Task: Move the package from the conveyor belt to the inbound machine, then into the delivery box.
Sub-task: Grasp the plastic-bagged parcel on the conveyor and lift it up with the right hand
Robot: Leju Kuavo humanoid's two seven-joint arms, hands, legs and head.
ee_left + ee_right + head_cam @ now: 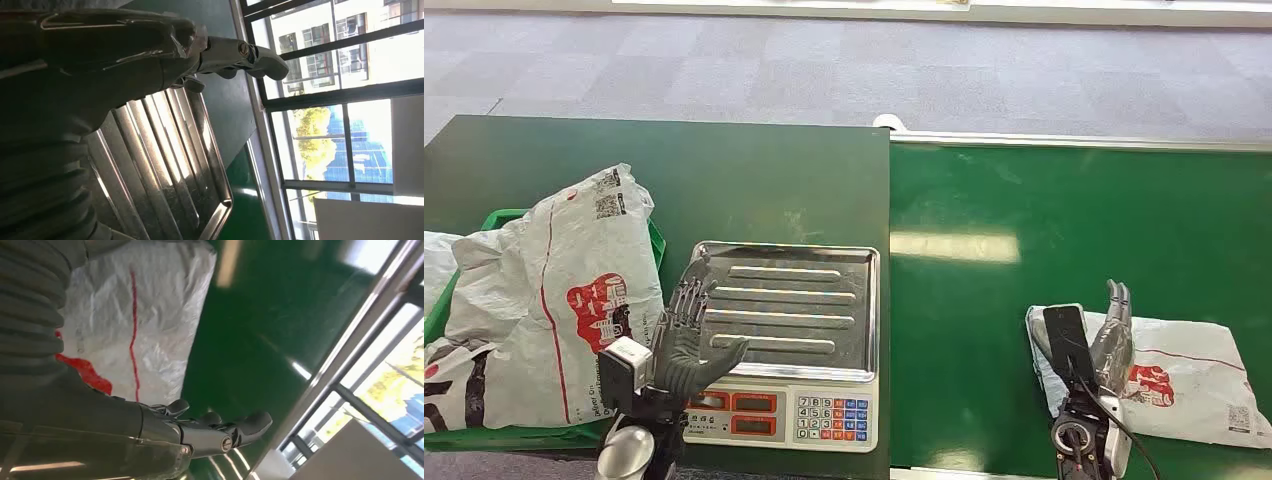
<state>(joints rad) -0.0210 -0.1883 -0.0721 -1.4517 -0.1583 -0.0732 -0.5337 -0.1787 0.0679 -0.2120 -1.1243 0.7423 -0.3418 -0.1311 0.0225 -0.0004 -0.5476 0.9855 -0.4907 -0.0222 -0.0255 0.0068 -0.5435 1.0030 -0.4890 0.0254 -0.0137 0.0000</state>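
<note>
Package [1184,380] on belt, touching right robot hand [1112,335].

Even, bright daylight fills the head view, sharp throughout. A pale window reflection glares on the conveyor belt [1079,240], and the steel scale tray [784,300] shines in streaks. In both wrist views the windows [345,100] blow out white, leaving the near hands dark and softly blurred.

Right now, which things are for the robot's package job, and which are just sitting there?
For the job:
package on conveyor belt
scale tray
green box
right robot hand
left robot hand

Just sitting there:
big bag already in the box
grey floor
</note>
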